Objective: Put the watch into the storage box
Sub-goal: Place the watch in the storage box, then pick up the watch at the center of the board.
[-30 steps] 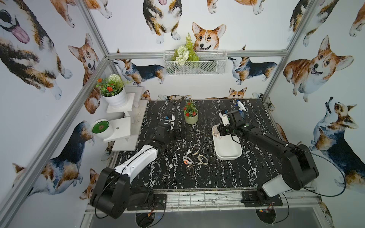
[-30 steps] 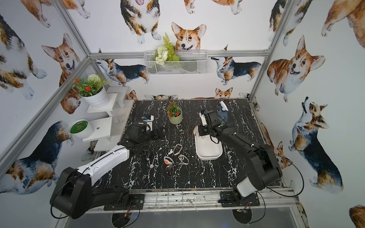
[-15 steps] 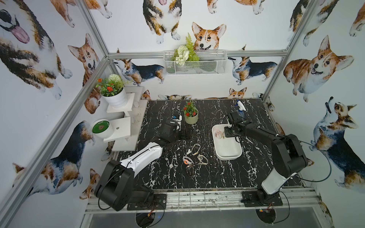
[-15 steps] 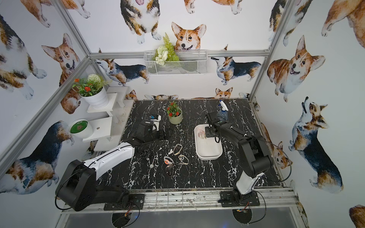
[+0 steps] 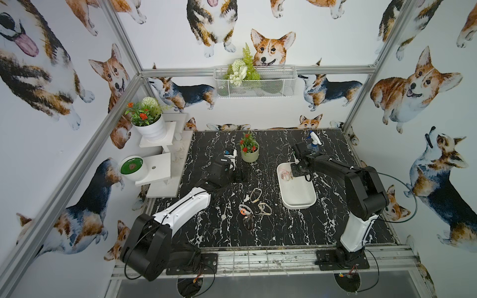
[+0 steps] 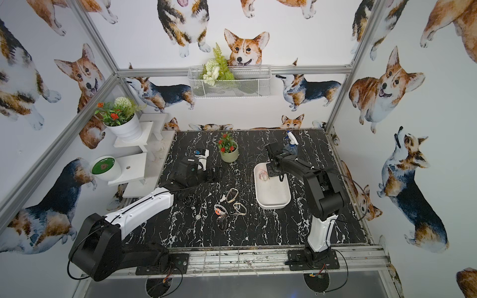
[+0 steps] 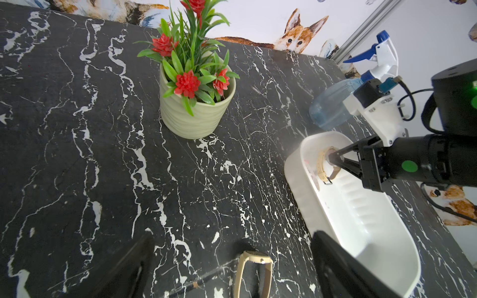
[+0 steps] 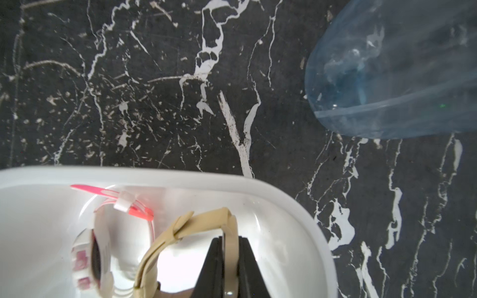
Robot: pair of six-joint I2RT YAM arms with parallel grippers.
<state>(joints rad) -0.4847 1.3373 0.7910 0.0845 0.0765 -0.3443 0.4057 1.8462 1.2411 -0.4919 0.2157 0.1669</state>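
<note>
The storage box (image 5: 299, 203) (image 6: 275, 202) is a shallow white tub on the right of the black marble table. My right gripper (image 5: 291, 173) (image 6: 268, 173) (image 8: 228, 258) reaches low over the box's far end and is shut on the strap of a beige watch (image 8: 196, 227) (image 7: 322, 165). A pink-and-white watch (image 8: 87, 258) (image 5: 284, 175) lies in the box beside it. My left gripper (image 5: 238, 175) (image 7: 232, 236) stands open above the table left of the box, holding nothing. Another beige watch (image 7: 254, 271) (image 5: 255, 194) rests on the table below it.
Three more watches (image 5: 254, 211) lie in a cluster mid-table. A green pot of red flowers (image 5: 249, 151) stands behind the left gripper. A blue spray bottle (image 5: 313, 144) stands just beyond the box. White shelves (image 5: 160, 165) line the left edge.
The right gripper has come down toward the box's far end with the beige watch, its arm folding in. The left gripper has shifted a little to the right, still open.
</note>
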